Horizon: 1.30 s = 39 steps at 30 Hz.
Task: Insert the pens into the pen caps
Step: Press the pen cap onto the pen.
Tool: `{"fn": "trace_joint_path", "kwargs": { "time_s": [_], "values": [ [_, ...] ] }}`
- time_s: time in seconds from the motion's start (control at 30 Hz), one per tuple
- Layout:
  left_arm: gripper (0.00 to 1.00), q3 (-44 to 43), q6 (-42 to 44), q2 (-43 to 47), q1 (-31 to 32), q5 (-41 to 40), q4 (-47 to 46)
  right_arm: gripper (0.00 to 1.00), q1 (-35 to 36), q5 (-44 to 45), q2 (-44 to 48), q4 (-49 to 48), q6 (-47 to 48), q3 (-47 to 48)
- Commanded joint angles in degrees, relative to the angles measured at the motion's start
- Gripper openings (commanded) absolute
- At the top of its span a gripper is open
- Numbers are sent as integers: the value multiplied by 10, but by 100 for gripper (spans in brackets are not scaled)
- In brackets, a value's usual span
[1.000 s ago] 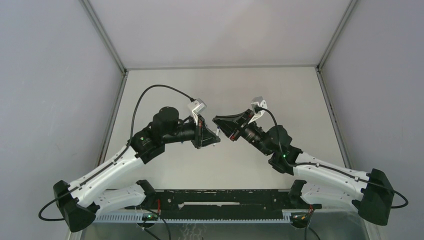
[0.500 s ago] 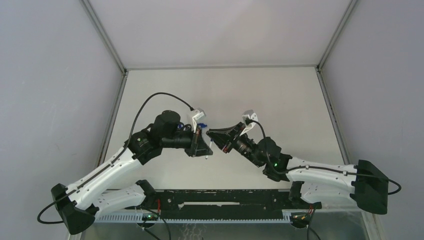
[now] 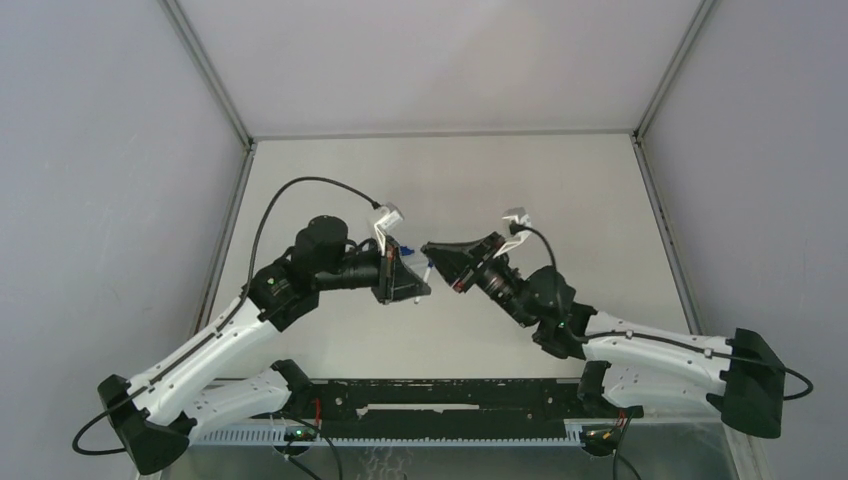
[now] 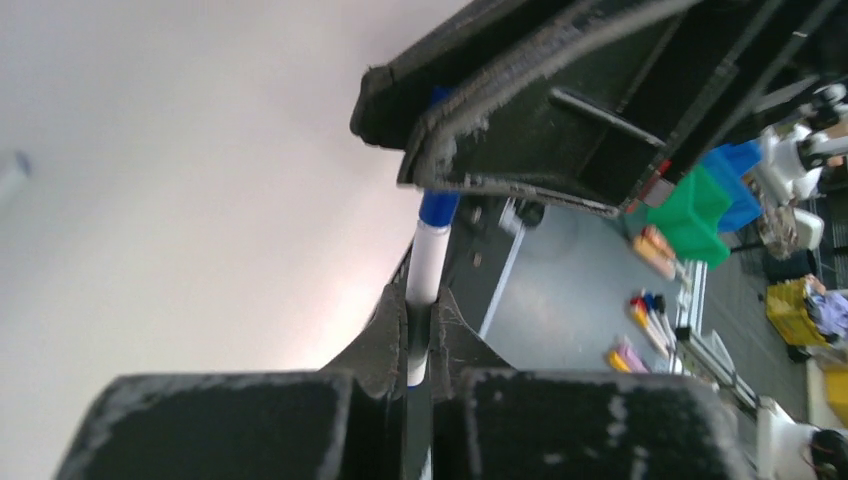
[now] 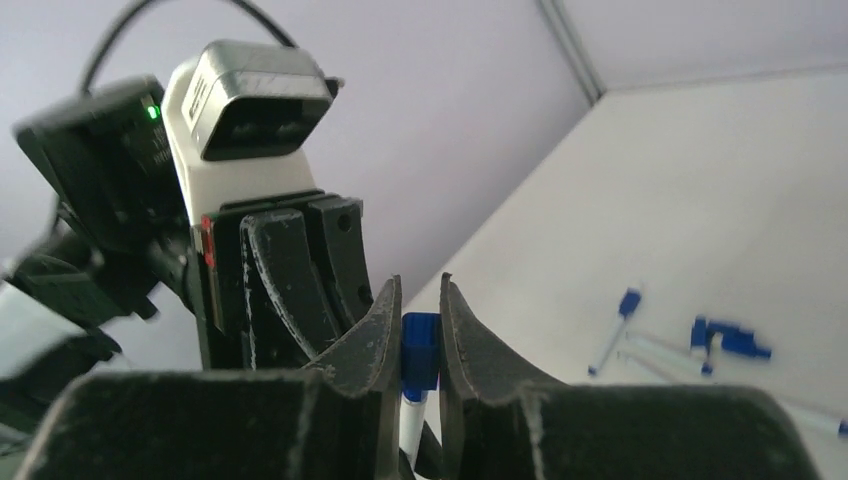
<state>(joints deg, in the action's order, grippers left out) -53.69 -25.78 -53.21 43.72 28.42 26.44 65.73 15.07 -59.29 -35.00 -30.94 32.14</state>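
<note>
My left gripper (image 3: 418, 285) (image 4: 420, 318) is shut on a thin white pen (image 4: 428, 262) (image 3: 428, 270), which sticks out past its fingertips. The pen's blue end (image 4: 438, 208) runs into my right gripper (image 3: 436, 256) (image 5: 419, 300), which faces it tip to tip. That gripper is shut on a dark blue pen cap (image 5: 420, 345), and the white barrel (image 5: 410, 425) shows just below the cap. Both hang above the middle of the table (image 3: 560, 190).
More pens and blue caps lie loose on the table: one capped pen (image 5: 612, 335) and a small cluster (image 5: 722, 338) beside it, partly hidden behind the left gripper as a blue bit (image 3: 403, 250). Grey walls (image 3: 100, 200) enclose the table.
Both arms dipped toward the near edge, then drew back a little. The grippers stayed tip to tip, and the pen now shows between them. Neither jaw opening has changed.
</note>
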Motion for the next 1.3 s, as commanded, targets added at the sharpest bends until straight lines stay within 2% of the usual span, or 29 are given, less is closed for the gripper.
{"fn": "trace_joint_path", "kwargs": {
  "time_s": [0.0, 0.1, 0.23, 0.5, 0.6, 0.97, 1.27],
  "values": [
    [0, -74, -37, 34, -57, -86, -510, 0, -10, -209, 10, 251, 9, -2],
    [0, -65, -32, 32, -54, -44, -509, 2, -52, -221, 22, 254, 28, 47],
    [0, -69, -3, 31, -43, -14, -482, 12, -81, -228, 16, 283, 73, 133],
    [0, -93, 94, 27, 9, -16, -376, 21, -114, -253, 18, 289, 103, 242],
    [0, -91, 104, 27, 19, -25, -365, 28, -117, -268, 24, 290, 110, 273],
    [0, -64, 111, 56, 21, -46, -384, 47, -121, -316, 91, 280, 145, 288],
    [0, -83, 127, 108, 21, -5, -381, 47, -119, -390, 150, 315, 207, 263]
  ]
}}
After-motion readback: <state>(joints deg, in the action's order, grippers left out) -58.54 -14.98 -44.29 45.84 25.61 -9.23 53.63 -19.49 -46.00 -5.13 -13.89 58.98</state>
